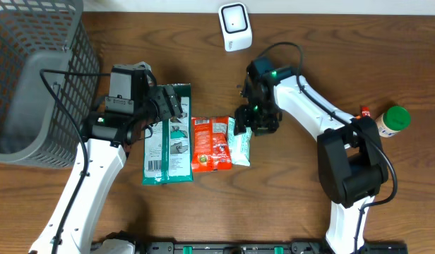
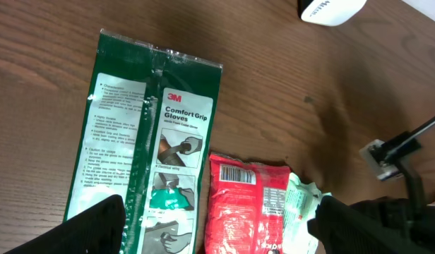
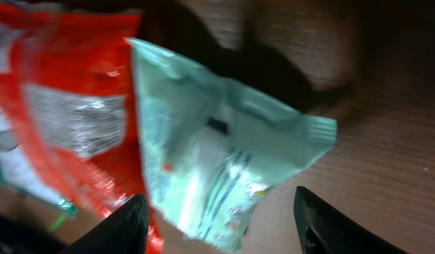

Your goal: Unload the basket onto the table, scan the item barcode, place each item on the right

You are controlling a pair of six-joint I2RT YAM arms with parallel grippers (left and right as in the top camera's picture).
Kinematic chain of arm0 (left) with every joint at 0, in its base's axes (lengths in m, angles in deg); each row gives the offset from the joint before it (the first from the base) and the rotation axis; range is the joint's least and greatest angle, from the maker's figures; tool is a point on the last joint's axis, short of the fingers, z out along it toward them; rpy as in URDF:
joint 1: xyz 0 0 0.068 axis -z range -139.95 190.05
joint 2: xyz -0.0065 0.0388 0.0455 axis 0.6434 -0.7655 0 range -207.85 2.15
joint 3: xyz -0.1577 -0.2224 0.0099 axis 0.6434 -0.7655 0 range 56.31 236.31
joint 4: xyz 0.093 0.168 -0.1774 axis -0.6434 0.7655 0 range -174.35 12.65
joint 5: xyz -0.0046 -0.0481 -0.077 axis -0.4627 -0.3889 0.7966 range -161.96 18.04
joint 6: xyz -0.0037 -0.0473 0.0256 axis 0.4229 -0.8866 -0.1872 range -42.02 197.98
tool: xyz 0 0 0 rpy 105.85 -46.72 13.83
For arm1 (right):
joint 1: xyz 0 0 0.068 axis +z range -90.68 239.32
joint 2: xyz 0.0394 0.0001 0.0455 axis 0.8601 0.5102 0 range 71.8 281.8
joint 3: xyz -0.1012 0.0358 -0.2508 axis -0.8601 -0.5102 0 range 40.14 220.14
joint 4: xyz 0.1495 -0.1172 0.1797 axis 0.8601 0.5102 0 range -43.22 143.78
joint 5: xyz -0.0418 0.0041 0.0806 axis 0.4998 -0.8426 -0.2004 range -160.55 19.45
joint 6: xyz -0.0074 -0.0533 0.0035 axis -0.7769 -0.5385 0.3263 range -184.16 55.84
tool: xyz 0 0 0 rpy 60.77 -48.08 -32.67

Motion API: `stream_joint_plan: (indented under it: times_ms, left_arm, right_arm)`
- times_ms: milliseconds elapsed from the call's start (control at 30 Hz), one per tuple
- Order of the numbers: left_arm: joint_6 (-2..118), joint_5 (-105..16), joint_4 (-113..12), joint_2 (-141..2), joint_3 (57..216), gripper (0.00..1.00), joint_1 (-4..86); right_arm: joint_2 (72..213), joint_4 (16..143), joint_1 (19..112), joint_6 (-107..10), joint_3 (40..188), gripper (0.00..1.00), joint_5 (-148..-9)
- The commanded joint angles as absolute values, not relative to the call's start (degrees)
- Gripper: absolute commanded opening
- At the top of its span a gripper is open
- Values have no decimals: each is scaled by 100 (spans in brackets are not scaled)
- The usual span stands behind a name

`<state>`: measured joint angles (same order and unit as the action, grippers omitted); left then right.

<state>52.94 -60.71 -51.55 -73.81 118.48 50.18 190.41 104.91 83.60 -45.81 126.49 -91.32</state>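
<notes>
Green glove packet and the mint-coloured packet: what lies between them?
The red packet lies between the green glove packet and the mint-coloured packet, as the overhead view shows.

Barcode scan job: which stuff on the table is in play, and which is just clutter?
In play: white scanner; mint packet, under the open right gripper; red snack bag and green glove pack, likely further items to scan.
Lying about, seemingly: grey wire basket; green-lidded bottle at the far right.
</notes>
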Motion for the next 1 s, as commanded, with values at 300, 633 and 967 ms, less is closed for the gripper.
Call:
stream_joint_plan:
  times_ms: [300,633,967]
  left_arm:
    - [5390,-6087,-5157,-7394,11879,86,4998]
    - [5390,-6087,-5157,-7394,11879,86,4998]
    - [5390,-6087,-5157,-7394,11879,86,4998]
  right_arm:
    - [18945,9682,8360,-4144,12017,47,-8518]
    - [18940,9544,8266,-4146,11953,8,-8426]
    - [18586,9651,7267,-4524,11953,10,-8214]
